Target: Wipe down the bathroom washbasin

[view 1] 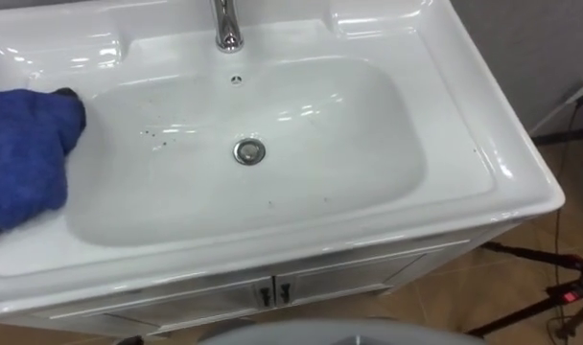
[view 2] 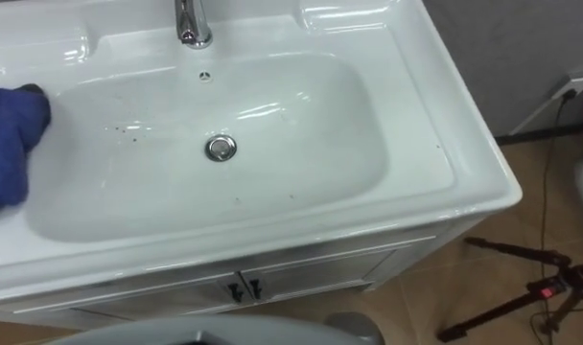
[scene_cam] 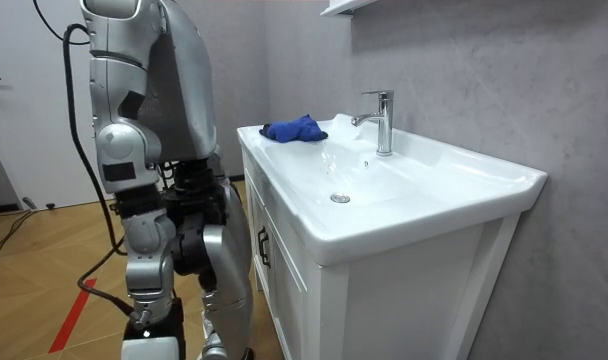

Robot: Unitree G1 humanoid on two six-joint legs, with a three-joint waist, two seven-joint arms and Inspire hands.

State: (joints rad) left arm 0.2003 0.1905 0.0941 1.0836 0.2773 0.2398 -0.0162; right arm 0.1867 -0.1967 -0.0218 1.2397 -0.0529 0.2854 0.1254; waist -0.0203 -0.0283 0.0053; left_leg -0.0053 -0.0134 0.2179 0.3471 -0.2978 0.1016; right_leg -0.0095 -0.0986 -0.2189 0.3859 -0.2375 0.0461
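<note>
Cloth (view 1: 23,153) on basin (view 1: 301,240) rim; specks (view 1: 162,134) inside

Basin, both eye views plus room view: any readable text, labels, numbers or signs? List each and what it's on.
No readable text anywhere.
Basin, faucet, cloth, cabinet: no print or labels visible.
Red floor strip: plain colour, no characters.
Device with a red light on the floor: too small to tell whether it carries any print.
</note>
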